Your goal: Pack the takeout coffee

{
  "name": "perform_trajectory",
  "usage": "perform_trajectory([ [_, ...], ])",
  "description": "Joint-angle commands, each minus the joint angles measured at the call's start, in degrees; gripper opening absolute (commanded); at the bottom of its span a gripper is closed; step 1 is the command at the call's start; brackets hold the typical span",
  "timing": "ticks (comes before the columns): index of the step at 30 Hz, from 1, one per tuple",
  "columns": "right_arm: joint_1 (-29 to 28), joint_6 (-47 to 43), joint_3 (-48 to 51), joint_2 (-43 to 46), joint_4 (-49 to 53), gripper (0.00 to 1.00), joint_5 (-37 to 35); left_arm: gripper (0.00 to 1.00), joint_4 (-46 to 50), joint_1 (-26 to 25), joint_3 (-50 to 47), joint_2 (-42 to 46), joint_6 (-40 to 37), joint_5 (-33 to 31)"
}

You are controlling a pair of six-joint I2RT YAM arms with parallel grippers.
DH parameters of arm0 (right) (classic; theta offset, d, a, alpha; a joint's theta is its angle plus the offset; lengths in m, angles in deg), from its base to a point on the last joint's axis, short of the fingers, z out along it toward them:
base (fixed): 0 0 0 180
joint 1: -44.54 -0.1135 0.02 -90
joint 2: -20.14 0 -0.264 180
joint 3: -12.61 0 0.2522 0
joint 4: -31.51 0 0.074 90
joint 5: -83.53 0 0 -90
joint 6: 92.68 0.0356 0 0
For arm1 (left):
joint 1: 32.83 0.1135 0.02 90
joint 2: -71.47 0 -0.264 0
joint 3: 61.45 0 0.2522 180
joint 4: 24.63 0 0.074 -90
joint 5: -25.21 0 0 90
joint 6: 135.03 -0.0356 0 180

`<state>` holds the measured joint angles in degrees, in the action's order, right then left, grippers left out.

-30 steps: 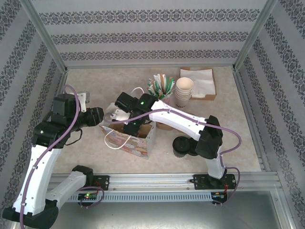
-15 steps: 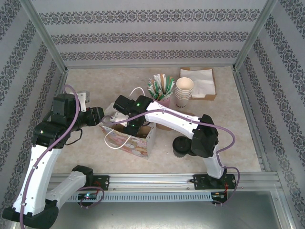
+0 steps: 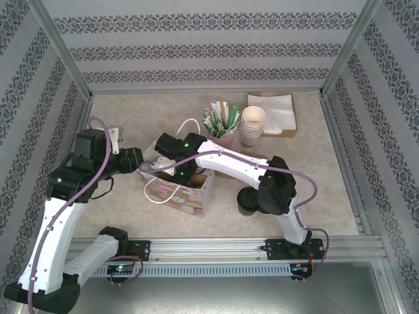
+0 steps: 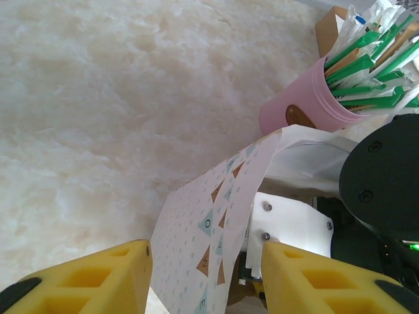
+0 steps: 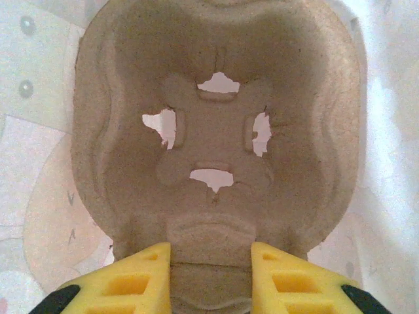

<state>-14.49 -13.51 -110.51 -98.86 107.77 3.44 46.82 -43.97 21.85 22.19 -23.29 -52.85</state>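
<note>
A stack of black lids stands on the table right of the patterned paper bag (image 3: pixel 185 193) and is partly hidden by my right arm. My right gripper (image 3: pixel 178 174) reaches down into the bag. In the right wrist view this gripper (image 5: pixel 211 278) is shut on the middle bridge of a brown pulp cup carrier (image 5: pixel 219 118), lowering it into the bag. My left gripper (image 3: pixel 145 161) is at the bag's left rim. Its yellow fingers (image 4: pixel 98 278) stand open on either side of the bag wall (image 4: pixel 216 216).
A pink cup of green and white sachets (image 3: pixel 222 122) stands just behind the bag; in the left wrist view the pink cup (image 4: pixel 308 104) is close by. A stack of lidless cream cups (image 3: pixel 253 124) and a cardboard tray of napkins (image 3: pixel 275 112) sit at the back right.
My right arm has shifted left, its elbow moving toward the bag and the gripper settling a little further into it. The left arm and the black lids have not moved.
</note>
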Motion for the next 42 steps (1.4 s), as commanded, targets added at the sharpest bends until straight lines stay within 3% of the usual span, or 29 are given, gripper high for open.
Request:
perform_trajectory([
  [1, -0.3, -0.9, -0.1, -1.1, 1.6, 0.29, 0.2, 0.48, -1.3, 0.5, -0.8, 0.3, 0.3, 0.0],
  [42, -2.1, -3.5, -3.0, -6.6, 6.7, 0.29, -3.1, 0.42, -2.1, 0.4, -2.1, -0.1, 1.4, 2.8],
])
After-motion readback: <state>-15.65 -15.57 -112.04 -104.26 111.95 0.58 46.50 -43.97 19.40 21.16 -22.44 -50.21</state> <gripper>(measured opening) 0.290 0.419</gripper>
